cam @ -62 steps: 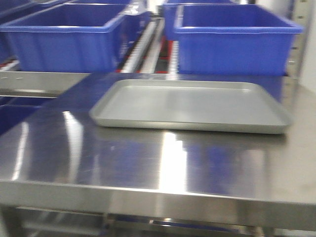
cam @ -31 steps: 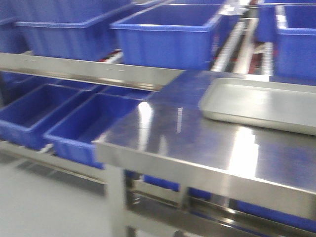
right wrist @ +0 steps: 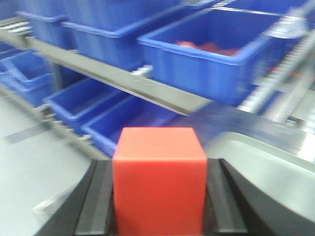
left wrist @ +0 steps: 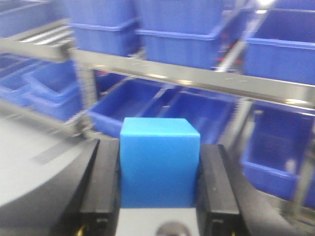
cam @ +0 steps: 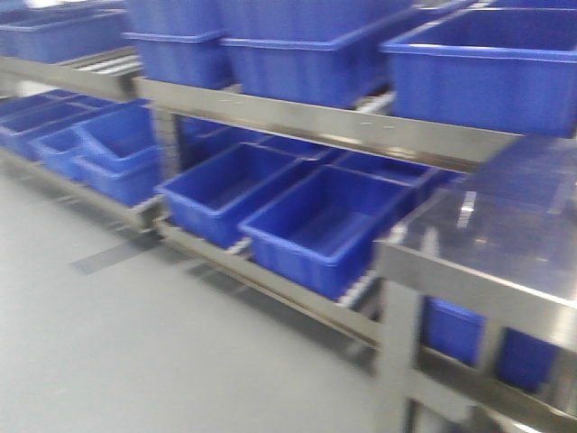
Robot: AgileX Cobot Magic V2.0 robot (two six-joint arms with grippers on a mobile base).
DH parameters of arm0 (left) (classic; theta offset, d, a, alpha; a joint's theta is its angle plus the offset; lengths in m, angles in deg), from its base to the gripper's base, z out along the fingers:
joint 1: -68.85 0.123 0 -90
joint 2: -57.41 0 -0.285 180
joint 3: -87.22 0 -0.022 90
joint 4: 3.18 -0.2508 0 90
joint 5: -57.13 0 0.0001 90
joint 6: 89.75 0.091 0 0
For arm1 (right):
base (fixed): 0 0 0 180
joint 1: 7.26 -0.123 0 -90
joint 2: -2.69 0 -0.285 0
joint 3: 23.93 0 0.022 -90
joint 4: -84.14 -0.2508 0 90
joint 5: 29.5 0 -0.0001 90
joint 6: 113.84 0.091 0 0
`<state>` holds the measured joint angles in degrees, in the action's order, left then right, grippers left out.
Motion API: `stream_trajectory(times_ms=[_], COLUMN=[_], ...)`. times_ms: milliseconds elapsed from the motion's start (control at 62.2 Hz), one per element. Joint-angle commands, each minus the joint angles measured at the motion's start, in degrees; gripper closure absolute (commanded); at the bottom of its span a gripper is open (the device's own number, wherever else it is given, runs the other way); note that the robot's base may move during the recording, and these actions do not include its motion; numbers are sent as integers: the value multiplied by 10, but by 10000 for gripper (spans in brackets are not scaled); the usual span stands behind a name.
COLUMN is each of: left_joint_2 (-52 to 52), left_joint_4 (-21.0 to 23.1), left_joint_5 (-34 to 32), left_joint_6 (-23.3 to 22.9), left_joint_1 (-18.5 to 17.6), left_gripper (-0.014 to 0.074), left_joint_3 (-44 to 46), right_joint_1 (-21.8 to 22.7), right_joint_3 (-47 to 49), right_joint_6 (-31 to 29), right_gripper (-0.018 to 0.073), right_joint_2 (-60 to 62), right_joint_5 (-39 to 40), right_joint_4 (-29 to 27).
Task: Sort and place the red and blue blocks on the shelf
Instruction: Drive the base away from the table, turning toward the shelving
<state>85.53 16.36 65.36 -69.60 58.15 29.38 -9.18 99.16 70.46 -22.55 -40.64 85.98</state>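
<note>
Left gripper [left wrist: 160, 189] clamped on blue block [left wrist: 159, 157], right gripper [right wrist: 158, 201] clamped on red block [right wrist: 158, 169]. I'd square up to the shelf [cam: 315, 122] rail, then release slowly.

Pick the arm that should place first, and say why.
Right, probably. The right end effector grips the red block, and a blue bin holding red pieces sits ahead on the shelf. The left end effector holds the blue block, facing no bin with visible contents.

blue bins [cam: 311, 225] in rows | steel table [cam: 505, 262] at right | grey tray [right wrist: 266, 169] | grey floor [cam: 135, 352]
</note>
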Motion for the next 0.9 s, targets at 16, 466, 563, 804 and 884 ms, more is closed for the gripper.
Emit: stream_trajectory(times_ms=[16,466,563,804,884], left_joint_2=[3,3,3,3,3], left_joint_4=[4,4,4,4,4], left_joint_5=[-44,-44,-44,-44,-44], left_joint_6=[0,0,0,0,0], left_joint_1=[0,0,0,0,0], left_gripper=[472,472,472,472,472], left_joint_3=[20,20,20,20,20], right_joint_1=[1,1,1,1,1], right_joint_3=[16,16,16,16,16], right_joint_6=[-2,-2,-2,-2,-2], right_gripper=[496,496,496,496,496], right_joint_2=[-5,-5,-5,-5,-5], right_joint_5=[50,50,50,50,50], right_joint_4=[-1,-1,-1,-1,-1])
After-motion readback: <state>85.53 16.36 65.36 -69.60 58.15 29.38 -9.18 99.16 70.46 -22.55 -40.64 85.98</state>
